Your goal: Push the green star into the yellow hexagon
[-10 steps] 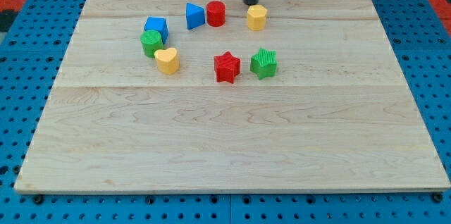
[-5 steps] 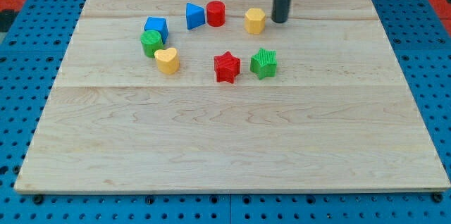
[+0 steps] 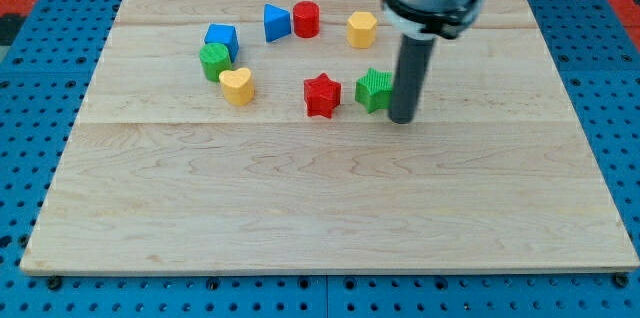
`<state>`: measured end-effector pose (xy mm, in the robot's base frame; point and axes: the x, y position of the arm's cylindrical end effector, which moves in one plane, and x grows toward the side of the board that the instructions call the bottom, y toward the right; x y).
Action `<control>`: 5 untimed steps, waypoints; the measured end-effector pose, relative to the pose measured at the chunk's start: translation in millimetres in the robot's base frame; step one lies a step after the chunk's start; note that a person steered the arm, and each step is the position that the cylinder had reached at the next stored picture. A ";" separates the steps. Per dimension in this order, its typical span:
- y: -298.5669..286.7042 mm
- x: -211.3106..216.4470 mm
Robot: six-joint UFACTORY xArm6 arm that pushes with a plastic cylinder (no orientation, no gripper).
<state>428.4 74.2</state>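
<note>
The green star (image 3: 374, 90) lies on the wooden board (image 3: 320, 198), right of centre in the upper half. The yellow hexagon (image 3: 362, 29) lies above it, toward the view's top, with a clear gap between them. My tip (image 3: 402, 118) is on the board just to the right of the green star and slightly below it, close to or touching its right side. The rod and the arm's end rise above it toward the view's top.
A red star (image 3: 322, 95) lies just left of the green star. A red cylinder (image 3: 306, 19) and a blue triangular block (image 3: 276, 23) lie left of the hexagon. A blue cube (image 3: 221, 39), a green cylinder (image 3: 214, 60) and a yellow heart (image 3: 237, 86) cluster at the left.
My tip has moved from beside the yellow hexagon at the view's top down to the right side of the green star. The hexagon shifted slightly left early on. The other blocks have not moved.
</note>
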 end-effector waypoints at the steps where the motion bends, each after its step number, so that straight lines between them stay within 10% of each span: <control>1: -15.1 -62.3; 5: -51.4 -124.0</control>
